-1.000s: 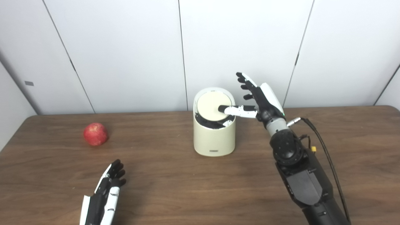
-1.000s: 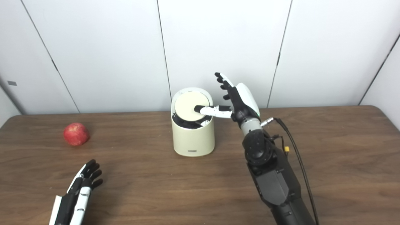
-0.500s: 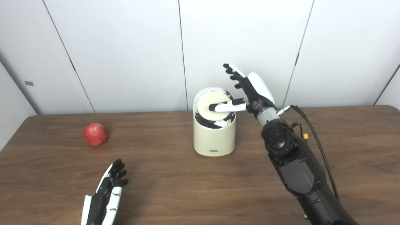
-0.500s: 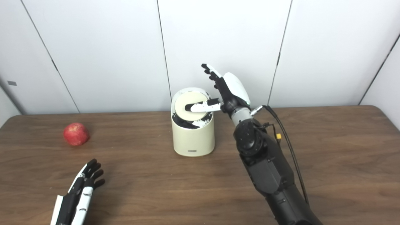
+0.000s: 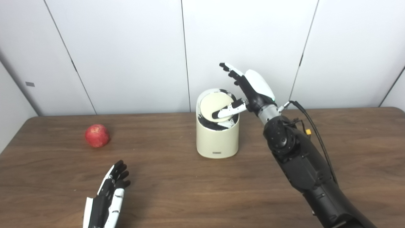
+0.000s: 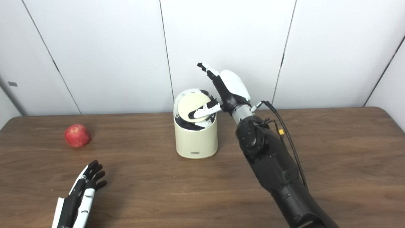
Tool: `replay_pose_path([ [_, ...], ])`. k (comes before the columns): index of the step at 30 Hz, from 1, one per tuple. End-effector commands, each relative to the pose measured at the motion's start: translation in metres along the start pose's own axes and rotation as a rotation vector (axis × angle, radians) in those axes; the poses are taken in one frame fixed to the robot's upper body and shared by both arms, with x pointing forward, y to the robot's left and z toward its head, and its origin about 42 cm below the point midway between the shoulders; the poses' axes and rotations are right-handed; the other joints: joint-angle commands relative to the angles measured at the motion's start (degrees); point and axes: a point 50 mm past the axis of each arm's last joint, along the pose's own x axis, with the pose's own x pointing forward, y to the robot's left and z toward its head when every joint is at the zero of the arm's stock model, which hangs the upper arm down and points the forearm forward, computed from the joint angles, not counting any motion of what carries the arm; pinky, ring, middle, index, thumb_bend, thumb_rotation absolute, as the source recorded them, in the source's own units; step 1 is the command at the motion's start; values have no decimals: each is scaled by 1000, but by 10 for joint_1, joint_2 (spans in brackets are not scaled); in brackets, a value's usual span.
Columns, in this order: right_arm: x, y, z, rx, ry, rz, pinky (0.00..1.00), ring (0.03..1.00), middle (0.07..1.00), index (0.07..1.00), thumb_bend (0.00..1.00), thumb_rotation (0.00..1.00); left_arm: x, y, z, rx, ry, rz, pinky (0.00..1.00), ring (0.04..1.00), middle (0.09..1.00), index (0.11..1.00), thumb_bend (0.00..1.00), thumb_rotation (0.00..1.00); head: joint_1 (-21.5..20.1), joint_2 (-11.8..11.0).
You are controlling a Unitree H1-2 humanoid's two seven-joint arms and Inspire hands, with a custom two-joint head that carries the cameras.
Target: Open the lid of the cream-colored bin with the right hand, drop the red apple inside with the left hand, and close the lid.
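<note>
Right hand point(image 5: 250, 88) fingers spread, thumb pressing tilted lid point(image 5: 215, 105) of bin point(image 5: 217, 139). Left hand point(image 5: 109, 196) raised above table point(image 5: 177, 190), fingers apart, empty. Apple point(image 5: 97, 135) far left.

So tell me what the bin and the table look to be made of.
The bin looks like matte cream plastic: smooth, seamless wall with soft, dull shading. The table shows dark brown wood grain with a low sheen; solid wood or laminate cannot be told.

A red apple point(image 5: 97, 135) and a cream-colored bin point(image 5: 217, 138) with shiny rim sit on the dark brown wood-grain table point(image 5: 190, 186), with black-and-white robot hands above it.
</note>
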Motion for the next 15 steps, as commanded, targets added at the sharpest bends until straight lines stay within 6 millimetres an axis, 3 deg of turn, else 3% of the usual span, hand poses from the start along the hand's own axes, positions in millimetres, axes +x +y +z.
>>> replay_pose_path([
  [1,10,-24,3,-100,-49,-44,797,874,905,922,935,166,-20,-12,-10,-47,37,32,837,881,897,925,435,759,-1,1],
  [11,8,-22,6,-197,-165,-50,867,916,922,922,953,111,-16,-13,-12,-52,34,32,820,875,894,919,450,759,-1,1],
  [13,8,-21,7,-116,-144,-58,872,914,919,919,944,136,-16,-14,-14,-52,33,34,818,874,894,921,451,758,1,-2],
  [15,8,-22,10,29,-102,-76,830,890,906,906,903,235,-15,-15,-16,-52,33,36,810,868,888,915,463,754,1,-3],
])
